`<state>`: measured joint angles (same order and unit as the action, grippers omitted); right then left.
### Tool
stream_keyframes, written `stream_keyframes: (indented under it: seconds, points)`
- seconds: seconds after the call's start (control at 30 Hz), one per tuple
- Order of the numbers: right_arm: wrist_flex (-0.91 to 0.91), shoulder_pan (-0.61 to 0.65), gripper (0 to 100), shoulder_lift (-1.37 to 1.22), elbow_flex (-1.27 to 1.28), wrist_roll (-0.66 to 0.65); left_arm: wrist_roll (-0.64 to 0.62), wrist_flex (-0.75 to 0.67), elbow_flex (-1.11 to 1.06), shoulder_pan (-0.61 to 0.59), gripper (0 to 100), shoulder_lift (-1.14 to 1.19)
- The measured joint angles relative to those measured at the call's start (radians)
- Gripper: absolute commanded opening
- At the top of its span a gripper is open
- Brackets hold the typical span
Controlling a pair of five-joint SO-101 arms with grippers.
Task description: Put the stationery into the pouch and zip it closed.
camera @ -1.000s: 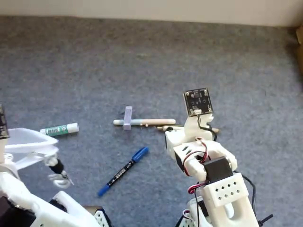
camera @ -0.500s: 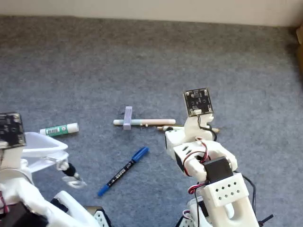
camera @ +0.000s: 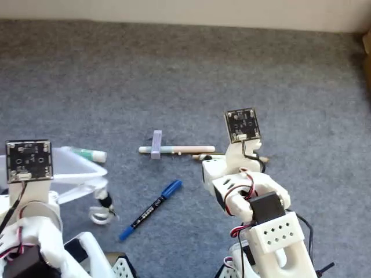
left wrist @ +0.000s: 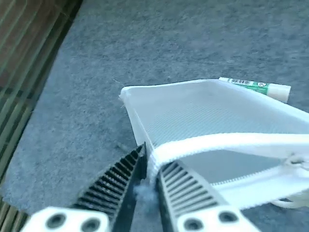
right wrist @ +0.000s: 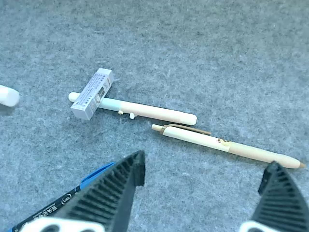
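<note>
My left gripper (left wrist: 148, 170) is shut on the rim of a white mesh pouch (left wrist: 207, 116), held open just above the carpet at the left (camera: 75, 174). Its zip pull (left wrist: 292, 162) hangs at the near side. A green-labelled white glue stick (camera: 91, 154) lies just behind the pouch, partly covered by it. A lilac eraser (right wrist: 92, 93) rests on a cream pen (right wrist: 154, 111), with a second cream pen (right wrist: 227, 146) beside it. A blue marker (camera: 151, 209) lies between the arms. My right gripper (right wrist: 206, 164) hovers open over the second pen.
Grey carpet (camera: 191, 75) covers the whole surface, bare toward the far side. The right arm's body (camera: 255, 208) hides part of the second pen in the high view. A wooden slatted surface (left wrist: 24, 58) borders the carpet beyond the left arm.
The left arm has swung right with the pouch, which now overlaps the glue stick. The zip ring trailed along with it. The right arm has not moved.
</note>
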<state>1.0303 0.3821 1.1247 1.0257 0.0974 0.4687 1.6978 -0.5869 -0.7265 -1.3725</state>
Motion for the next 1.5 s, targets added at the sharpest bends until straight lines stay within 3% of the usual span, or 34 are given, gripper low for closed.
stream_keyframes:
  seconds: [0.23, 0.43, 0.77, 1.03, 1.5]
  points:
    - [0.0, 0.0, 35.4, 0.0, 0.0, 0.0, -0.206, 0.02, -0.003, 0.285, 1, 0.0]
    - [0.0, 0.0, 35.4, 0.0, 0.0, 0.0, -0.242, 0.021, 0.008, 0.417, 1, 0.002]
    - [0.0, 0.0, 35.4, 0.0, 0.0, 0.0, -0.252, 0.021, 0.147, 0.431, 1, 0.002]
    - [0.0, 0.0, 35.4, 0.0, 0.0, 0.0, -0.296, 0.021, 0.152, 0.344, 1, 0.008]
    - [0.0, 0.0, 35.4, 0.0, 0.0, 0.0, -0.368, 0.021, 0.278, 0.336, 1, 0.428]
